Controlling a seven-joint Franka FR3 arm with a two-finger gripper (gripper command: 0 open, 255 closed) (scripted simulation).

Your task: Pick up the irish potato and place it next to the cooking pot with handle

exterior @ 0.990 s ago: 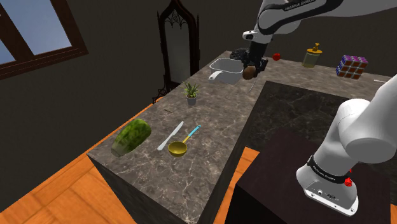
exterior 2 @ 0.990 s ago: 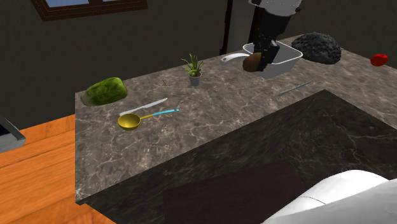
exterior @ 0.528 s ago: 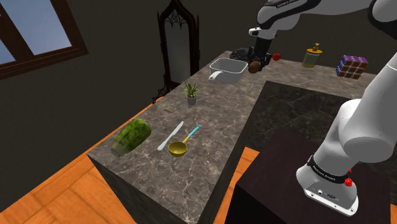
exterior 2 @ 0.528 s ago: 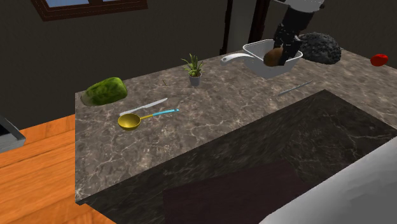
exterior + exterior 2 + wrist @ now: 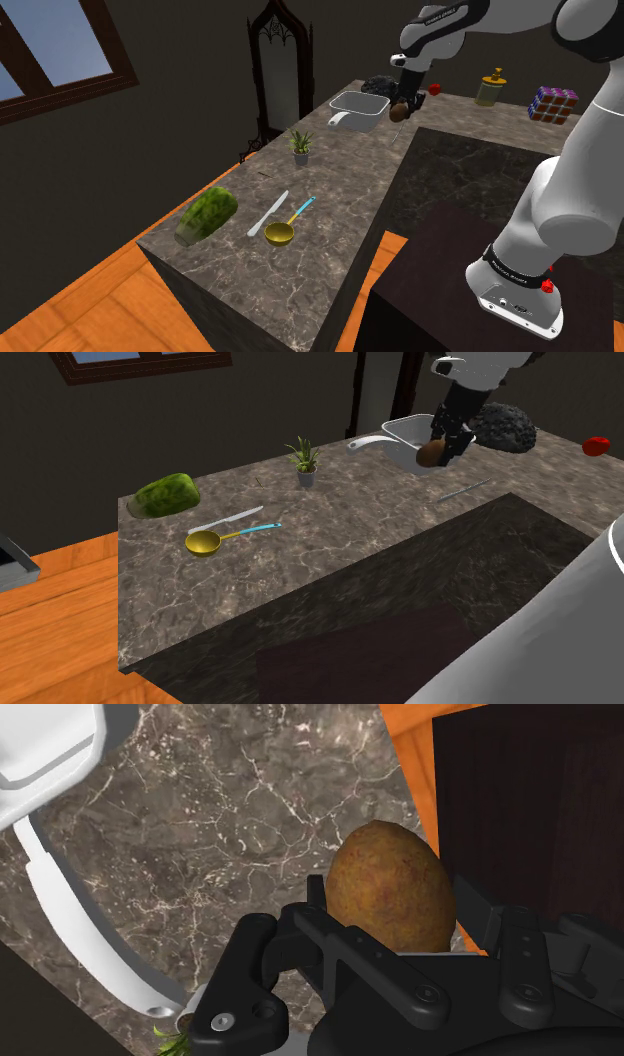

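We see the gripper (image 5: pixel 392 916) clamped on one brown potato (image 5: pixel 390 884), a black finger (image 5: pixel 312 916) on each side, tips aimed down at the marble counter (image 5: pixel 250 814). We cannot tell whether the potato touches the counter.

Just beside the gripper sits one white pot (image 5: pixel 408 432). Its one long handle (image 5: pixel 75 919) sticks out on the side away from the gripper. In the second exterior view the gripper (image 5: pixel 447 440) and potato (image 5: pixel 431 452) cover part of the pot's near wall. In the shoulder view the potato (image 5: pixel 399 111) hangs just off the pot (image 5: pixel 358 106), on its stand side.

Close behind the gripper we see one dark lumpy object (image 5: pixel 505 427), and a bit further one red round thing (image 5: pixel 596 446). One thin grey utensil (image 5: pixel 458 491) lies on the counter near the gripper, toward the stand (image 5: pixel 480 250).

The shoulder view adds one yellowish bottle (image 5: pixel 491 90) and one coloured cube (image 5: pixel 553 103), both beyond the red thing. The wrist view adds orange floor (image 5: pixel 410 754) past the counter edge.

Past the handle stands one small potted plant (image 5: pixel 305 462). Well apart from the gripper lie one white knife (image 5: pixel 228 518) and one gold scoop (image 5: pixel 203 542) with a blue handle, side by side. Furthest off is one green lump (image 5: pixel 167 494).
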